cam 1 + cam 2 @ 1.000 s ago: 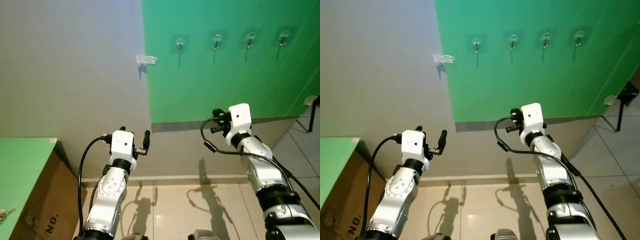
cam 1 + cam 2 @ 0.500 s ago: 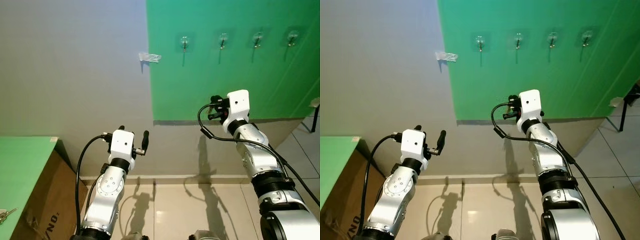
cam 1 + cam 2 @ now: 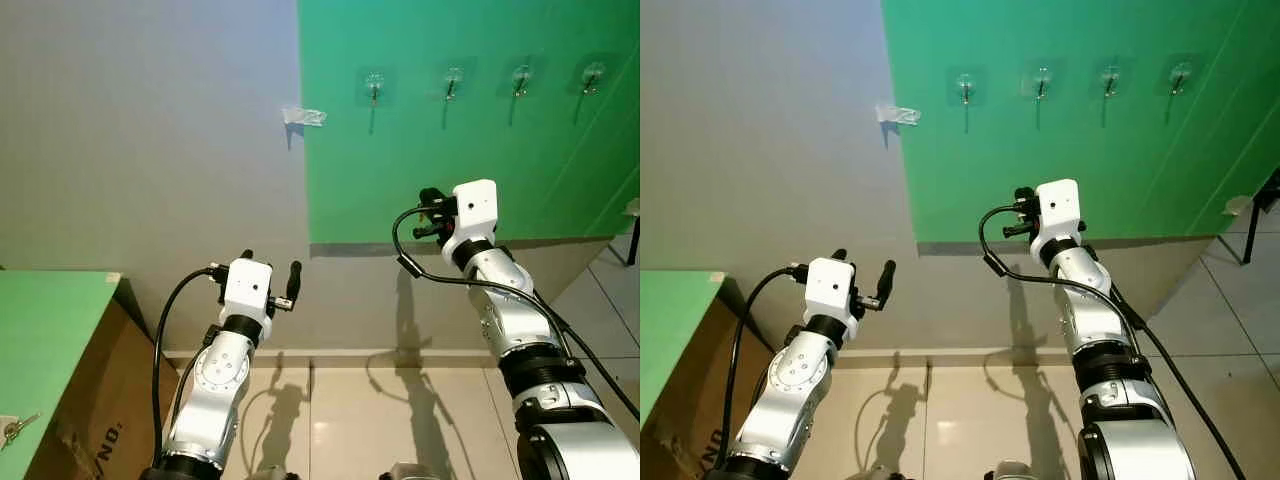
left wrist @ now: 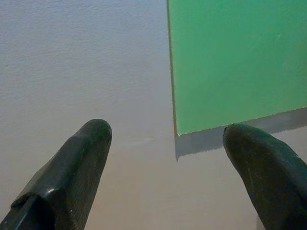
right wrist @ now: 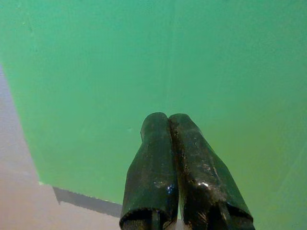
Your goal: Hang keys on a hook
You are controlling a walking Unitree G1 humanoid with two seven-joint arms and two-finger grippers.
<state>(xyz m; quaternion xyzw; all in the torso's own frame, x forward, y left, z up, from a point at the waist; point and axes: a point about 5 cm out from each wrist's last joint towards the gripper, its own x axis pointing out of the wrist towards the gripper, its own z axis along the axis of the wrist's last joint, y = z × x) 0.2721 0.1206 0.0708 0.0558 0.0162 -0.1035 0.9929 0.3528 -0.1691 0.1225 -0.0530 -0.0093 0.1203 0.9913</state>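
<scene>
I judge nothing is hung yet: the keys (image 3: pixel 12 431) lie on the green table (image 3: pixel 50 340) at my far left, all four hooks (image 3: pixel 375 86) are bare, my left hand (image 4: pixel 165 158) gapes empty, my right hand (image 5: pixel 169 125) is pressed together on nothing.

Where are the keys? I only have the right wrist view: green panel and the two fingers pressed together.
Observer: Keys lie on the green-topped box at the robot's far left, untouched.
Operator: Left gripper?
Observer: Left gripper is raised toward the grey wall, fingers spread, nothing between them.
Operator: Hooks?
Observer: Four hooks sit in a row high on the green panel; the leftmost hook is well above the right gripper, and all four look bare.
</scene>
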